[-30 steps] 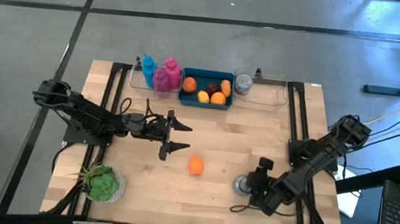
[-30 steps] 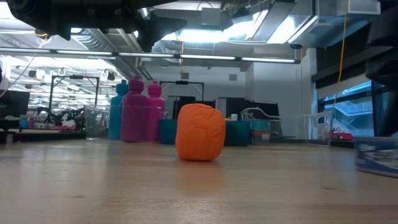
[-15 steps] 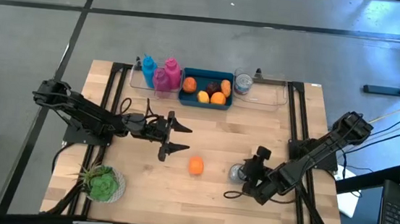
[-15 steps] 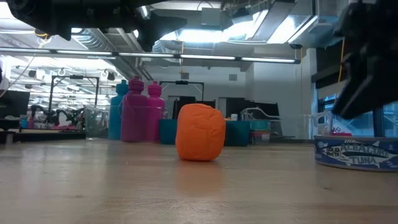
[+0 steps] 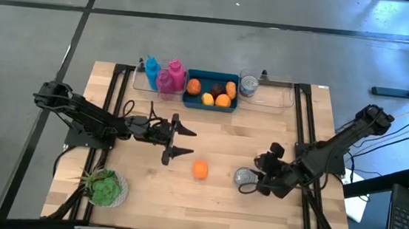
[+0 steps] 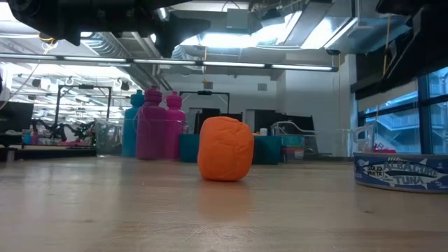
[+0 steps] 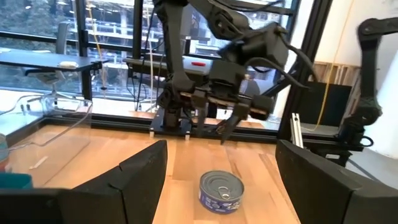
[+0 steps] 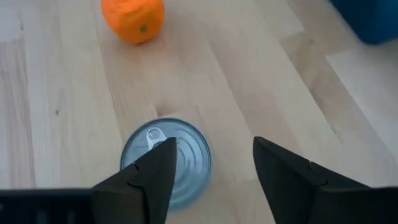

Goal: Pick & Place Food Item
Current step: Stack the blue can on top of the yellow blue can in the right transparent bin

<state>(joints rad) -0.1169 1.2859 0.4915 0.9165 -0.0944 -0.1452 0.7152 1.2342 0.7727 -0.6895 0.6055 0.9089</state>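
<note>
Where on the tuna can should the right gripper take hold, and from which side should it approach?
Grip the tuna can across its round side wall, coming from above. It sits flat, lid and pull tab up, low and wide, so only the wall gives opposing faces. The right gripper, jaws open, is just beside it. The orange lies apart, so it probably won't obstruct the fingers.

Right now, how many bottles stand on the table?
3: a blue bottle and two pink bottles, clustered at the table's far edge, left of the blue bin. None appears hidden.
</note>
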